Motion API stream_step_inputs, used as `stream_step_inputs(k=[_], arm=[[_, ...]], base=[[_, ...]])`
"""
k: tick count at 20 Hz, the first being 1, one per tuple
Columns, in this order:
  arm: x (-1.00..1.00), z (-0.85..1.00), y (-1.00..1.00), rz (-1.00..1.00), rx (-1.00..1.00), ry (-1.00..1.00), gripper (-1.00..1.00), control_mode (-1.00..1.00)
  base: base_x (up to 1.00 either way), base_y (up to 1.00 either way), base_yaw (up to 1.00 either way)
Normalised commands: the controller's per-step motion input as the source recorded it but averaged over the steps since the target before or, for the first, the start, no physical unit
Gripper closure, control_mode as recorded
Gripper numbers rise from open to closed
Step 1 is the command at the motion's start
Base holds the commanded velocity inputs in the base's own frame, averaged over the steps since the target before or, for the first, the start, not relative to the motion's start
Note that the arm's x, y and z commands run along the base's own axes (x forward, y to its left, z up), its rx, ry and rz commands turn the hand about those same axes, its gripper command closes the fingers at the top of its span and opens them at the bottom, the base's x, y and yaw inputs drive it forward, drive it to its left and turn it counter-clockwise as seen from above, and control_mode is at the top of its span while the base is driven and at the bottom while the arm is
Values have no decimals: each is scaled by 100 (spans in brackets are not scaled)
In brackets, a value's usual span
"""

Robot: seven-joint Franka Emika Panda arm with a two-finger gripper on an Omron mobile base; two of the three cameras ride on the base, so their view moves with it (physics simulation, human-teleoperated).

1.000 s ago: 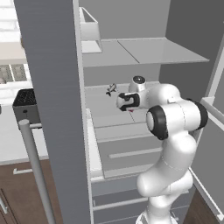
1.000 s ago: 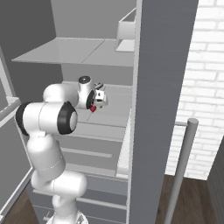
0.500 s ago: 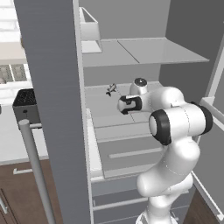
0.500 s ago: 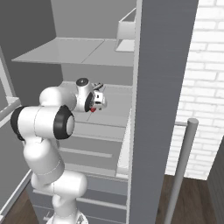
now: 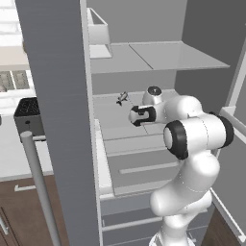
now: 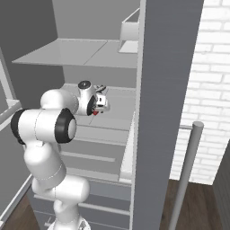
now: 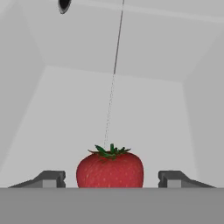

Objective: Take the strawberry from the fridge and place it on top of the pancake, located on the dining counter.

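In the hand view the strawberry [image 7: 110, 168] sits at bottom centre, its lower part cut off by the frame's bottom band; what shows is a rounded, matte red body with a jagged green leafy cap. It lies between the two dark fingertips [image 7: 51, 179] of the end effector [image 7: 111, 179], with a clear gap on each side, so the jaws stand apart and touch nothing; nothing is gripped. The berry rests on a smooth pale grey fridge shelf [image 7: 131, 109], divided by a thin seam running up the middle of the picture toward the back wall. A small dark oval at the top left edge is cut off and too unclear to name.

In the right base view, only a sliver of red [image 6: 95, 112] shows under the end effector [image 6: 101, 106], at centre left; the white wrist hides the rest. In the left base view the end effector [image 5: 133, 116] sits at the centre of the frame, and the berry cannot be made out there. A small dark spindly item [image 5: 121, 99] lies on the shelf just above and left of the hand, too small to identify.

The fridge [image 5: 62, 96] is flat matte grey, its open door a broad slab on the left of that frame, with a smooth round bar handle [image 5: 41, 187] at lower left.
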Motion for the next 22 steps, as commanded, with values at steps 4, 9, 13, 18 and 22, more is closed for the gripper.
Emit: stream_step_inputs(k=[4, 9, 13, 18, 22], arm=[[0, -2, 0, 0, 0, 0, 100, -100], [0, -7, 0, 0, 0, 0, 100, -100], [-13, 0, -3, -1, 0, -3, 100, -100], [-71, 17, -17, -14, 5, -6, 100, -100], [-61, 62, -1, -10, 2, -2, 100, -100]], base=[[0, 0, 0], [0, 0, 0], [0, 0, 0], [0, 0, 0], [0, 0, 0]])
